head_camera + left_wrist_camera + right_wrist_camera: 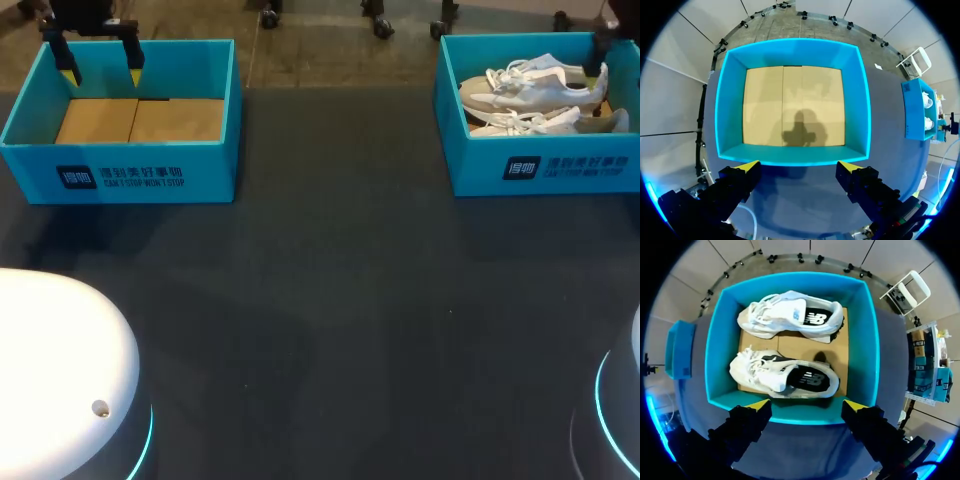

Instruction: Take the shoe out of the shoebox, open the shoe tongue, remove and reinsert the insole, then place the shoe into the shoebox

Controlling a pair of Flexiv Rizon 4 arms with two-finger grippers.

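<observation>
Item 1. Dark grey table (330, 300): carried two open-topped boxes, well apart, one toward each far corner

Item 2. Left-hand teal cardboard shoebox (120, 175): four upright walls with black print on the front wall. The floor was bare brown cardboard in two panels meeting at a seam. A gripper's shadow lay on that floor

Item 3. Right-hand teal cardboard shoebox (720, 340): same make and colour, also with a brown cardboard floor. It held both shoes

Item 4. Farther white lace-up shoe (790, 315): low cut, white and cream upper, white laces, dark insole showing in the opening. It stood on its sole inside the right-hand box, along the far wall, with its toe toward the left-hand box

Item 5. Nearer white lace-up shoe (780, 375): matched item 4 and lay just beside it, parallel, toe the same way. It sat on the box floor by the near wall. Whether the two shoes touched could not be told

Item 6. Left gripper (799, 166): hung above the left-hand box with its fingers pointing down. The yellow tips were spread wide, with nothing between them and nothing held

Item 7. Right gripper (807, 405): hung above the right-hand box, clear of both shoes. Its fingers were likewise spread wide and grasped nothing
</observation>
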